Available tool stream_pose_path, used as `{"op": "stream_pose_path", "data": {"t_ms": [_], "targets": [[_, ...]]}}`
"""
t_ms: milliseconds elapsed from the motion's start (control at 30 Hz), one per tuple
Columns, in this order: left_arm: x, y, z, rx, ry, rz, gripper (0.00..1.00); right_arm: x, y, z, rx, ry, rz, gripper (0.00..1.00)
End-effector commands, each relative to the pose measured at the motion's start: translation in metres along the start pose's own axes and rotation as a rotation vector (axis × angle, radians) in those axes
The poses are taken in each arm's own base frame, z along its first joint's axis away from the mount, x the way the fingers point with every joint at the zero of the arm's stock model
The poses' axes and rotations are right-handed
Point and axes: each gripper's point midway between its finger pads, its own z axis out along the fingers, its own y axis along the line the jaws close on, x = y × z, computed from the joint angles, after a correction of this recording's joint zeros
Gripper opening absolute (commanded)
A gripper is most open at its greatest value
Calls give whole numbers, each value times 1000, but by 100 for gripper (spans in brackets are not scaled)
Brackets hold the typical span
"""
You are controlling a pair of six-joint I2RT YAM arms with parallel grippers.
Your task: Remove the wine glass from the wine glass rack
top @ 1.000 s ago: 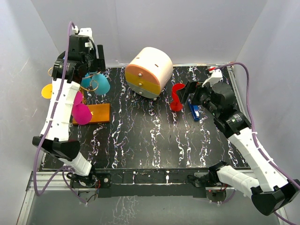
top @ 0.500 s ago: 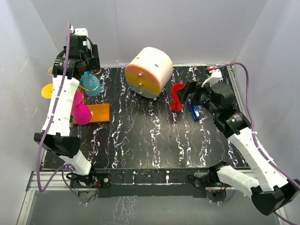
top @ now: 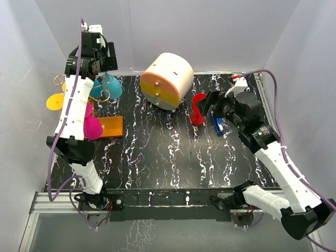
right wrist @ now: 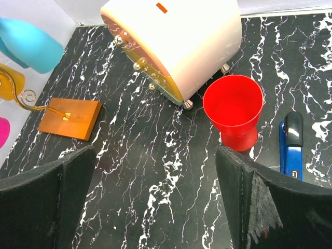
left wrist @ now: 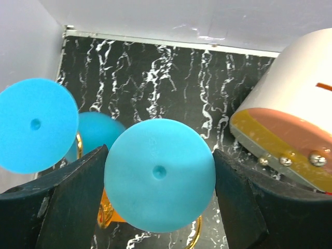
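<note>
Wine glass (left wrist: pixel 159 174) tight in left claw (left wrist: pixel 159 155), right claw (right wrist: pixel 154 155) agape; black-marbled table (top: pixel 173 157), white walls (top: pixel 210 31).

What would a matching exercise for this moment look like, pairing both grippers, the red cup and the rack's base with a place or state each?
Column one:
A. left gripper
B. right gripper
C. red cup
D. rack base

Column two:
1. orange block on the left side of the table
2. open, nothing between its fingers
3. upright beside the drawer box
4. closed on the round foot of a blue wine glass

Pairs: A-4, B-2, C-3, D-1.
</note>
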Motion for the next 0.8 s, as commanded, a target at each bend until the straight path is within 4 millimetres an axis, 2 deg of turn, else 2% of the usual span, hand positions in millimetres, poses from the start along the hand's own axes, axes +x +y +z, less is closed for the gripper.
{"op": "stream_pose_path", "data": {"t_ms": [0,167,433,567,667,767], "targets": [[-24,-19,-10,114,-62,-52,59,-33,16,-6,-46,-86,8,98],[-30,-45,-23,264,-75,-106,59,-32,18,-7,-60,-82,24,98],[-54,-68,-73,459,-151,-210,59,-22,39,0,-171,-34,105,98],[-61,-83,-107,597,-191,-284,59,-16,60,3,-281,-4,190,98],[-55,-101,-133,756,-180,-353,59,-13,84,3,-429,28,250,98],[-49,-115,-163,907,-167,-453,58,-18,105,3,-546,48,283,98]]}}
